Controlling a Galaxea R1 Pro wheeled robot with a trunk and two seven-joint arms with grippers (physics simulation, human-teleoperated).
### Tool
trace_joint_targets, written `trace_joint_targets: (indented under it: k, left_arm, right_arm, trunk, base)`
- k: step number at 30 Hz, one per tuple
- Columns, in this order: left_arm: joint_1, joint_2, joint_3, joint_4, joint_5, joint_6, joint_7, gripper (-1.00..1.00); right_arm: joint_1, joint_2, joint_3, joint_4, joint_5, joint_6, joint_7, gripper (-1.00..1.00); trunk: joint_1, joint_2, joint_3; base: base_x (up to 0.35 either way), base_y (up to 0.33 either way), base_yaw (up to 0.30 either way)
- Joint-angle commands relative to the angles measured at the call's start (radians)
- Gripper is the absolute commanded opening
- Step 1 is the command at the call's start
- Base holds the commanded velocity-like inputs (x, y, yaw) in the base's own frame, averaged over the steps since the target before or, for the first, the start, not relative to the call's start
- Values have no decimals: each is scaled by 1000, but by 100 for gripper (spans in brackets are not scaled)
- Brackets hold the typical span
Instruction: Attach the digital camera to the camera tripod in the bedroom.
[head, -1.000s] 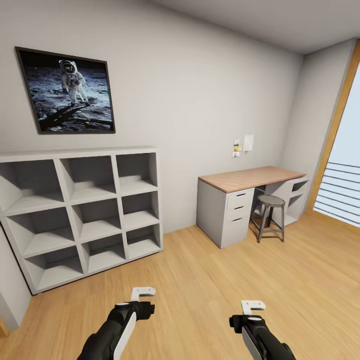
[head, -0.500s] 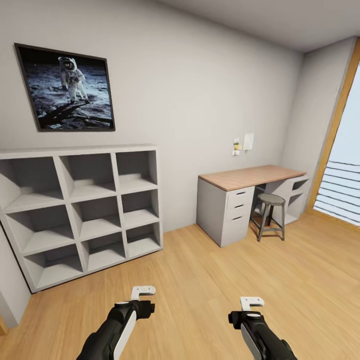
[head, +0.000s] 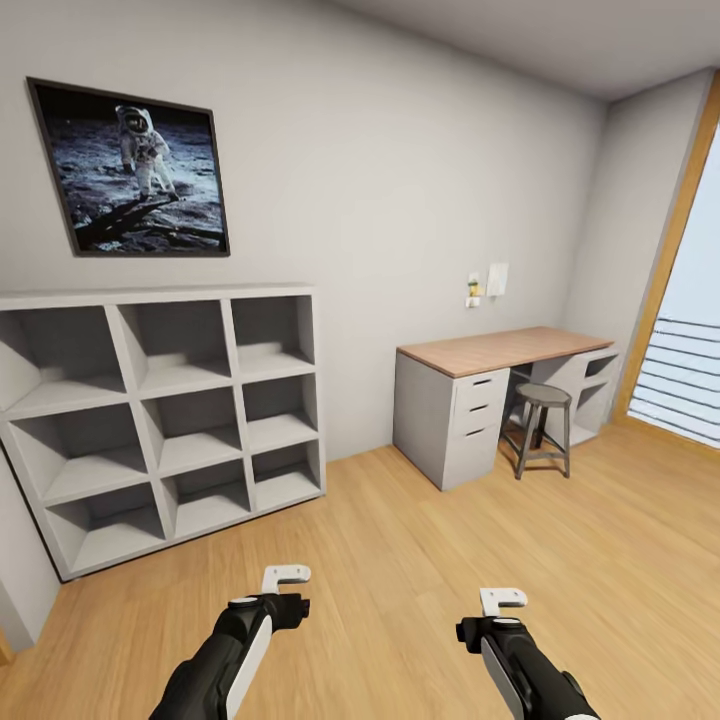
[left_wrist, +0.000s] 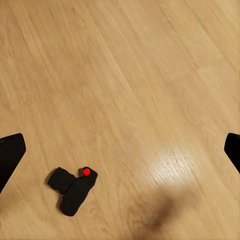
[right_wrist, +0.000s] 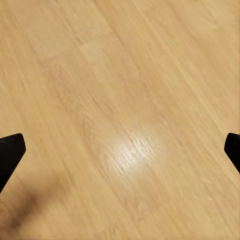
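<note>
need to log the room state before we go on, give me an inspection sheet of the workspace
surface: light wood floor, glossy patch under both wrists
job's things: digital camera lying on the floor, red button showing; tripod nothing seen
clutter: nothing seen
end effectors: left end effector and right end effector open, holding nothing
cables: nothing seen
surroundings: cubby shelves, astronaut picture, desk with drawers, stool, window at right

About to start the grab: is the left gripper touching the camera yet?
Apart. In the left wrist view the camera lies on the wood floor, with bare floor between it and the wide-spread fingertips.
</note>
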Motion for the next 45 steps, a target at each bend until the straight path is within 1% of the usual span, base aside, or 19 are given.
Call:
trace_joint_targets:
  k: [1, 6, 19, 23, 29, 31, 34, 35, 39, 43, 45]
  left_arm:
    - [0, 1, -3, -2, 6, 7, 7, 100]
    - [0, 3, -4, -4, 4, 18, 7, 100]
    - [0, 4, -3, -3, 4, 20, 7, 100]
    - [0, 8, 2, -5, 4, 20, 7, 100]
    - [0, 9, 9, -8, 3, 20, 8, 100]
    - [0, 10, 14, -24, 2, 20, 8, 100]
    - [0, 21, 29, -57, 1, 22, 9, 100]
    - [0, 30, 38, -70, 2, 25, 9, 100]
    - [0, 43, 56, -89, 2, 47, 9, 100]
    - [-1, 50, 65, -121, 1, 85, 9, 100]
    - [-1, 51, 65, -124, 0, 88, 9, 100]
  right_arm:
    - [0, 0, 0, -2, 2, 5, -3, 100]
    - [0, -1, -3, -3, 4, 2, -3, 100]
    - [0, -1, -2, -3, 2, 5, -3, 100]
    - [0, -1, 1, -3, 0, 34, -2, 100]
    - [0, -1, 0, -3, 0, 42, -1, 100]
    - [0, -1, -1, -3, 0, 42, 0, 100]
    - [0, -1, -2, -2, 0, 42, 1, 100]
    - [0, -1, -2, -2, -1, 42, 1, 100]
    - [0, -1, -3, -2, -2, 42, 2, 100]
    - [0, -1, -2, 2, -3, 43, 2, 100]
    - [0, -1, -2, 3, -2, 43, 2, 100]
  trunk:
    - [4, -8, -4]
    - [23, -43, -20]
    - [73, -134, -61]
    - [88, -162, -73]
    - [111, -204, -92]
    - [119, -218, -98]
    - [130, -239, -108]
    - [134, -246, -111]
    - [150, -274, -123]
    - [165, -302, -136]
    - [173, -316, -142]
  base:
    - [0, 0, 0]
    - [0, 0, 0]
    - [0, 0, 0]
    - [0, 0, 0]
    - [0, 0, 0]
    - [0, 0, 0]
    - [0, 0, 0]
    - [0, 0, 0]
    - [0, 0, 0]
    - [0, 0, 0]
    - [0, 0, 0]
